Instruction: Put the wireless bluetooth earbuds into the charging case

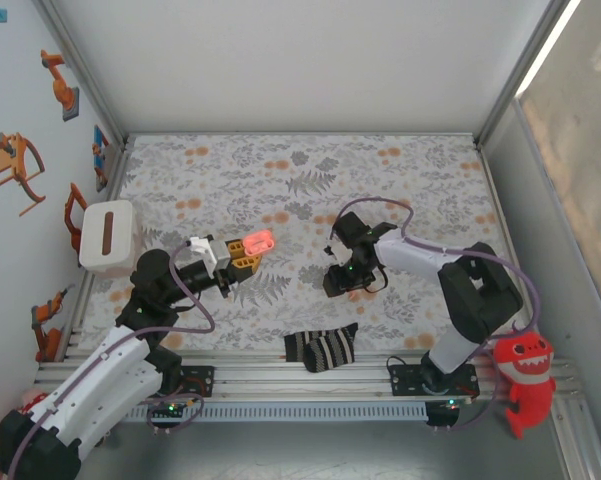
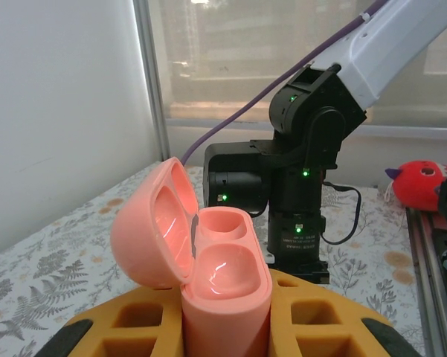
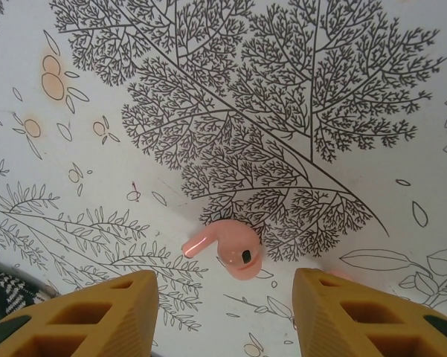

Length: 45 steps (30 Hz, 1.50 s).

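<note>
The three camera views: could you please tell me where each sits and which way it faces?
Top external: above and behind the bases, looking down on the cloth; left arm and right arm show.
Left wrist: faces across the cloth at the right arm; left end effector shut on the case.
Right wrist: faces down at an earbud; right end effector open.
Top external and left wrist share the case.

A robotics lab test cell is indicated: a left arm [image 1: 100,385] and a right arm [image 1: 480,295] are bolted to an aluminium rail [image 1: 310,388] at the edge of a table covered by a floral cloth [image 1: 310,170] and enclosed by white panels [image 1: 300,60]. Robot-arm stickers [image 1: 20,165] are seen on the left wall, and a red plush toy [image 1: 523,375] is seen at the rail's right end.
</note>
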Tool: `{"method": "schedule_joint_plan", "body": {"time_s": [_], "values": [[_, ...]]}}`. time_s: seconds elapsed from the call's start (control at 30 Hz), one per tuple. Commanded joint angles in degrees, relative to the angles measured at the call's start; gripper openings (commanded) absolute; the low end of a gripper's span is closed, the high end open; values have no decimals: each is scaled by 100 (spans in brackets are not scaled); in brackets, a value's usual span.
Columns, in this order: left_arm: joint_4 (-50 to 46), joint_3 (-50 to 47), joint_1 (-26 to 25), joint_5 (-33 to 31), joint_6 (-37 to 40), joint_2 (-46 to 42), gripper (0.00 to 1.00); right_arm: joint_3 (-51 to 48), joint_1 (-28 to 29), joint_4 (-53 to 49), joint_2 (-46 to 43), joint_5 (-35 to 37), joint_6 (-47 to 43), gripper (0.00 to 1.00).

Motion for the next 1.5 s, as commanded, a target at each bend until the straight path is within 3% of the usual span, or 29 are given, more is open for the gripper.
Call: {"method": "schedule_joint_plan", "body": {"time_s": [0.0, 0.3, 1.47], "values": [[14, 16, -35, -1, 130, 16, 0, 144, -38, 12, 49, -58, -71, 49], [-53, 24, -77, -31, 164, -5, 0, 296, -69, 65, 256, -128, -162, 41], [-310, 83, -210, -112, 303, -15, 0, 144, -79, 36, 746, -86, -209, 31]]}}
